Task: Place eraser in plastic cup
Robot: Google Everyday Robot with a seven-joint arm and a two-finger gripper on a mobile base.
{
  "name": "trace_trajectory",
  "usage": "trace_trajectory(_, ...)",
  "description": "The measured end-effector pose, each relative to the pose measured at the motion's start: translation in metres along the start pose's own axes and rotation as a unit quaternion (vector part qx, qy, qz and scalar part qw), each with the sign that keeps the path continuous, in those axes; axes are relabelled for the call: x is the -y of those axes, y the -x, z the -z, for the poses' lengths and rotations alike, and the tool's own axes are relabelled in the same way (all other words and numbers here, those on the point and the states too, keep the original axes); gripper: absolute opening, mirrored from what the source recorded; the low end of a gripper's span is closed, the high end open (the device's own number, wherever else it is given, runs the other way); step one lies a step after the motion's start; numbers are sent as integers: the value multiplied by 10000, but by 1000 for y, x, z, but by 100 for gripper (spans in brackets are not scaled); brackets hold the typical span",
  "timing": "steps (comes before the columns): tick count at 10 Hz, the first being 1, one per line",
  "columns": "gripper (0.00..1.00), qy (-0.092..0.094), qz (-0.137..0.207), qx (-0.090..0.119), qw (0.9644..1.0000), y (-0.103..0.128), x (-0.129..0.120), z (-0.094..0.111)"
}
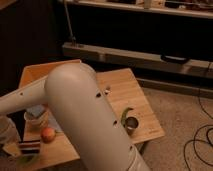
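No brand, label or writing can be read on anything here.

The robot's thick pale-grey arm (85, 115) fills the middle of the view. Its upper link rises from the lower edge of the picture to a rounded elbow above the middle of the light wooden worktop (125, 95), and from there a slimmer link runs down and to the left towards the worktop's front left corner. A few small dark holes dot the arm's casing.

The pincer (11, 142) sits at that front left corner, well above the surface and partly cut off by the picture's left edge; it looks pale and blurred, and its fingers are clenched. The small block eraser with dark, white and reddish-brown stripes (30, 146) is just beside the pincer at the same corner, perhaps between its tips, though the view is too poor to say that it is gripped. Below it, at the front edge, a lime-green shape shows that is probably the translucent green plastic cup (27, 159).

Near the left edge stands a white cup (36, 118), and an orange-red round fruit (48, 134) lies just in front of it. Towards the front right corner a shiny metal cup (131, 125) stands, with a curved green object (125, 115) touching its rear side.
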Motion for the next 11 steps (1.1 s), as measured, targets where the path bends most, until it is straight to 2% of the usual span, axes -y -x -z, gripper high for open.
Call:
trace_trajectory(7, 0, -43, -35, -149, 9999, 3, -5, -12)
trace_trajectory(10, 0, -2, -16, -228, 9997, 5, -6, -15)
trace_trajectory(11, 5, 22, -10, -220, 9998, 5, -7, -16)
